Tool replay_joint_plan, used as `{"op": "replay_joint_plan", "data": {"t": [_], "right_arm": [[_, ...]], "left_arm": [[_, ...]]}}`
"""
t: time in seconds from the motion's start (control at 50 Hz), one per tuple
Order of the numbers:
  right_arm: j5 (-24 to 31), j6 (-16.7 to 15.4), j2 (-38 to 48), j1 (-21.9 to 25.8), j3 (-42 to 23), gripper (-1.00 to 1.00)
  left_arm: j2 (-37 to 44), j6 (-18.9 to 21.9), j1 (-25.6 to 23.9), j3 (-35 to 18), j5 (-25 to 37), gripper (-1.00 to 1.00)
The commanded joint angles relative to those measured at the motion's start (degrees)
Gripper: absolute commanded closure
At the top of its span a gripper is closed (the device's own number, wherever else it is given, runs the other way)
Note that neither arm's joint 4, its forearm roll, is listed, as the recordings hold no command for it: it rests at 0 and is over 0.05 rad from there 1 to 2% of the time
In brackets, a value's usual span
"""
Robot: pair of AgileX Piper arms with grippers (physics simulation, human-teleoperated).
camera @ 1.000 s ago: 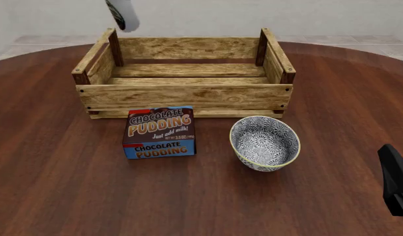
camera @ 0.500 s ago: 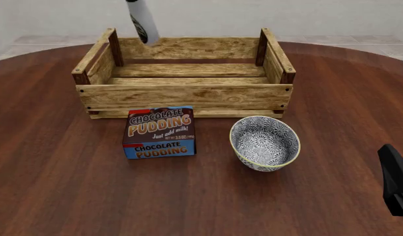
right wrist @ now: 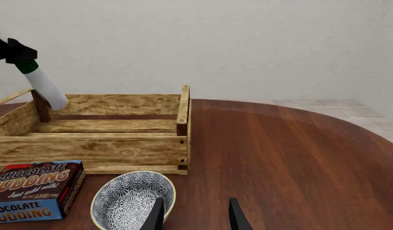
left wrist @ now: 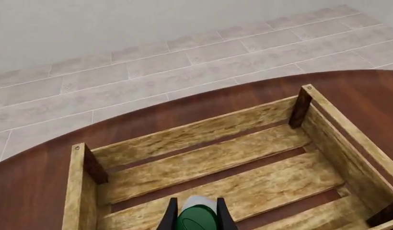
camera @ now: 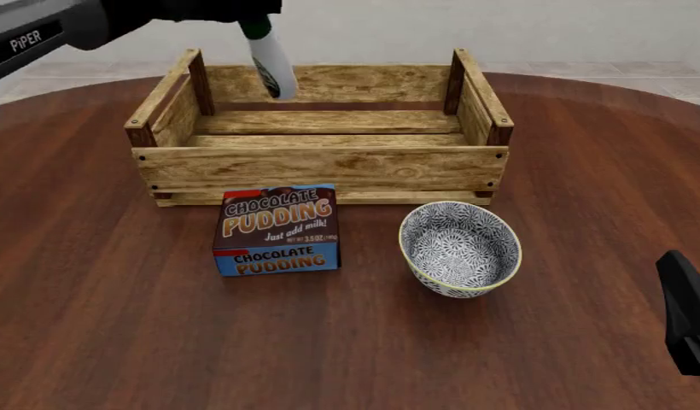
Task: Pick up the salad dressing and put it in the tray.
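Front view: a round dark-brown wooden table holds a large rectangular light-wood slatted tray with darker raised corner posts, set toward the far side. The black left arm, marked "PiPER", reaches in from the far left, above the tray's far-left corner. Its left gripper is clamped on the dark cap end of the slim white salad dressing bottle with a dark green label. The bottle hangs tilted in the air, base down, over the far-left part of the tray, not touching the slats. Near the tray's front wall, a brown-and-blue chocolate pudding box lies flat on the left, and a blue-white patterned bowl stands to its right. Only a black piece of the right arm shows at the near right edge.

Left wrist view: two dark fingers press on either side of the bottle's green and white end. Beyond them lie the tray's bare floor slats, then the table edge and a pale tiled floor.

Right wrist view: the right gripper is open and holds nothing, its two dark fingertips spread apart just above the table, beside the bowl. The pudding box lies left of the bowl. Farther off sits the tray, with the tilted bottle held over its far-left corner.
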Motion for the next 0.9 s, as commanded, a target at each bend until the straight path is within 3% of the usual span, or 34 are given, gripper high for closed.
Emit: {"op": "replay_joint_plan", "data": {"t": [0.02,0.44,0.9], "right_arm": [[-0.01,0.00,-0.01,0.01,0.00,-1.00],[0.00,0.00,0.00,0.01,0.00,-1.00],[0.00,0.01,0.00,-0.01,0.00,-1.00]], "left_arm": [[0.98,1.34,-0.11,2.73,-5.23,1.00],[7.95,3.07,0.11,3.89,-11.42,1.00],[17.10,4.97,0.74,-2.15,-10.39,1.00]]}}
